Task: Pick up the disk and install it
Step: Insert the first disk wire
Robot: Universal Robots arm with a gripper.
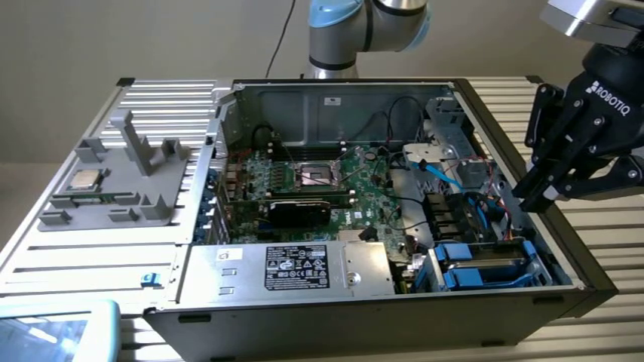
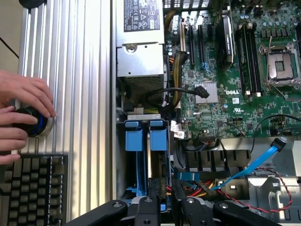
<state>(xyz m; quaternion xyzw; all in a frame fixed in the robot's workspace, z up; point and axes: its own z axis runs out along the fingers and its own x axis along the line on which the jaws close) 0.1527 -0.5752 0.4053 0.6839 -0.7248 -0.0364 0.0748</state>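
A plain beige wall (image 1: 151,38) is seen behind the work surface, evenly lit, with no shadows of note. The surface is formed by a ribbed aluminium table (image 1: 90,260) of parallel slotted profiles, by which soft highlights are reflected. A pale floor or wall strip (image 2: 8,28) is visible past the table's edge in the wrist view. A dark keyboard (image 2: 33,188) is laid at one table edge, and a light blue-framed panel (image 1: 50,332) is set at the near corner.
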